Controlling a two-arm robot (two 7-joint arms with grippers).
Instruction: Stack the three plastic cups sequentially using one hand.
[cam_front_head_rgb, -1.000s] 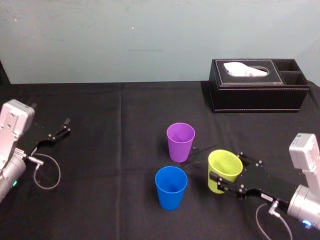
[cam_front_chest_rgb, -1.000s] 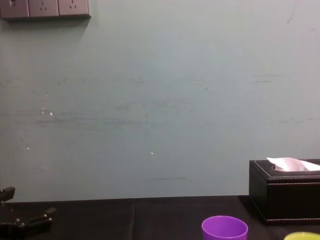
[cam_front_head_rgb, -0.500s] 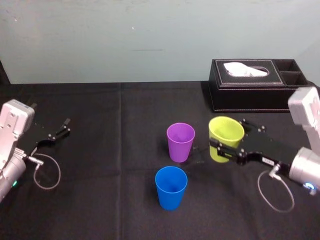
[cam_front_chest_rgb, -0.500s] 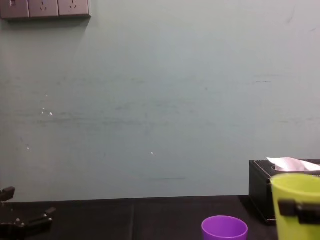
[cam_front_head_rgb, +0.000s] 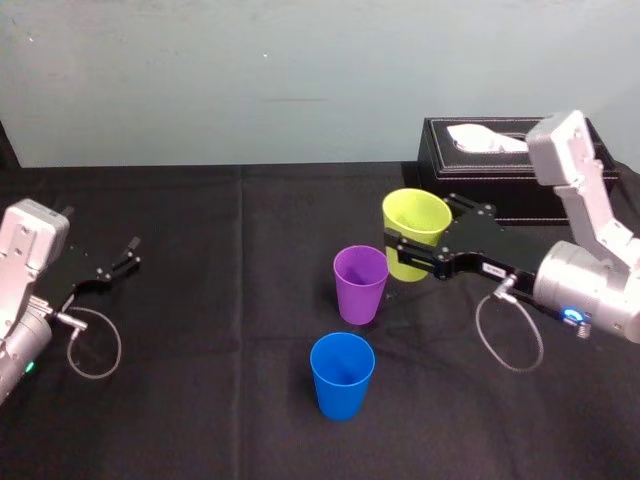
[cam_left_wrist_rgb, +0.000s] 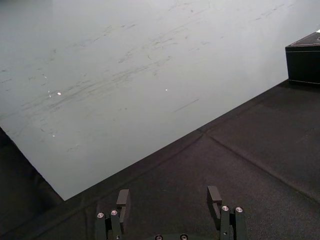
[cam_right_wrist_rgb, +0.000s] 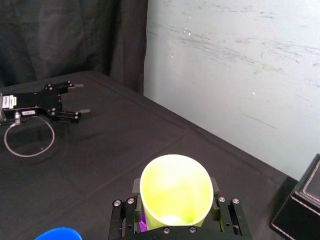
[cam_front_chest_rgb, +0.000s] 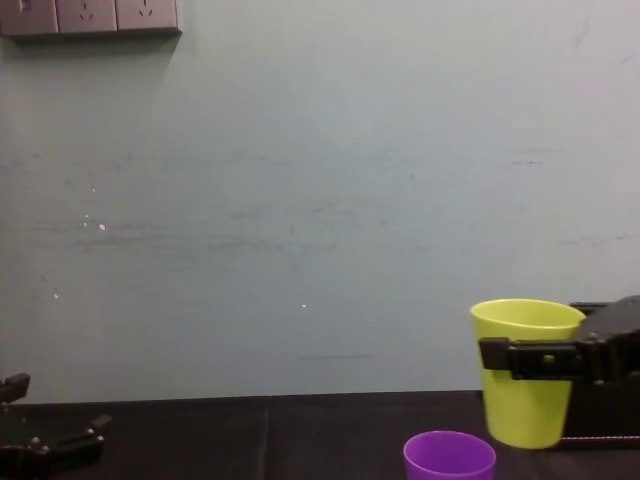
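Note:
My right gripper (cam_front_head_rgb: 412, 243) is shut on the yellow-green cup (cam_front_head_rgb: 415, 233), holding it upright in the air just right of and above the purple cup (cam_front_head_rgb: 360, 284). In the chest view the yellow-green cup (cam_front_chest_rgb: 527, 370) hangs above and to the right of the purple cup's rim (cam_front_chest_rgb: 449, 455). The right wrist view shows the yellow-green cup (cam_right_wrist_rgb: 174, 191) between both fingers, with a sliver of purple beneath it. The blue cup (cam_front_head_rgb: 342, 375) stands on the black cloth nearer to me, its rim (cam_right_wrist_rgb: 58, 234) at the wrist view's edge. My left gripper (cam_front_head_rgb: 133, 251) rests open at the far left.
A black tissue box (cam_front_head_rgb: 517, 171) with white tissue stands at the back right, close behind the right arm. A grey cable loop (cam_front_head_rgb: 93, 345) lies by the left arm. The table (cam_front_head_rgb: 220, 300) is covered in black cloth, with a pale wall behind.
My right gripper has lifted the yellow-green cup off the table and carried it away from me and leftward, to beside and above the purple cup. The left arm has not moved.

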